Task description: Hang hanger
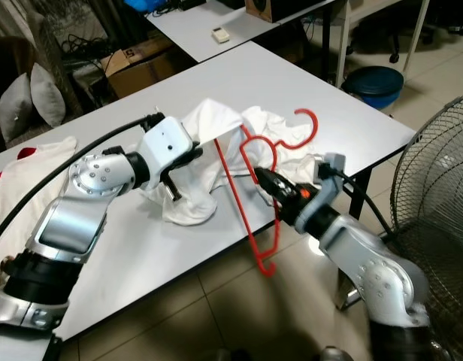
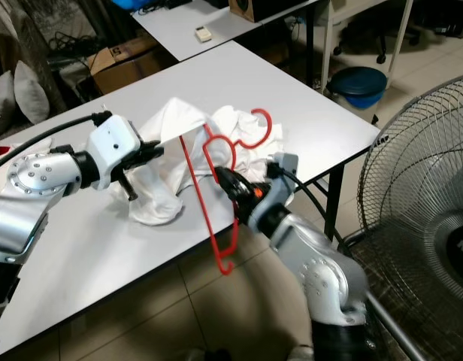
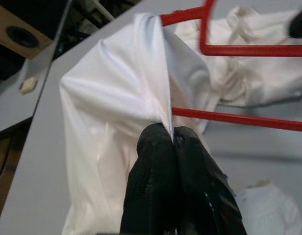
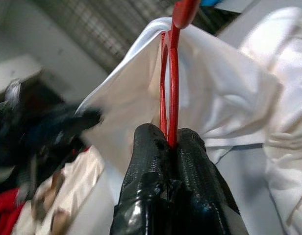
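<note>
So from the head cameras: the red hanger [image 1: 250,199] is tilted up off the white surface [image 1: 314,98]. Its long axis runs from the hook [image 1: 308,124], up over the white shirt [image 1: 209,162], down to the far end hanging past the surface's near edge. The right gripper [image 1: 263,177] has it clamped partway along the frame, and the left gripper [image 1: 171,188] sits on the other side, holding the shirt.

Left wrist view: the fingers [image 3: 158,147] are pinched shut on a seam of the shirt [image 3: 112,103], and the hanger's red bars [image 3: 234,120] lie just beyond the fingertips, crossing the reach line.

Right wrist view: the fingers [image 4: 151,147] are closed on the hanger [image 4: 169,73], which runs straight away from them, edge-on, into the shirt opening [image 4: 214,88].

My guess is that the hanger arm has to push further along that axis while the left keeps the cloth open.
</note>
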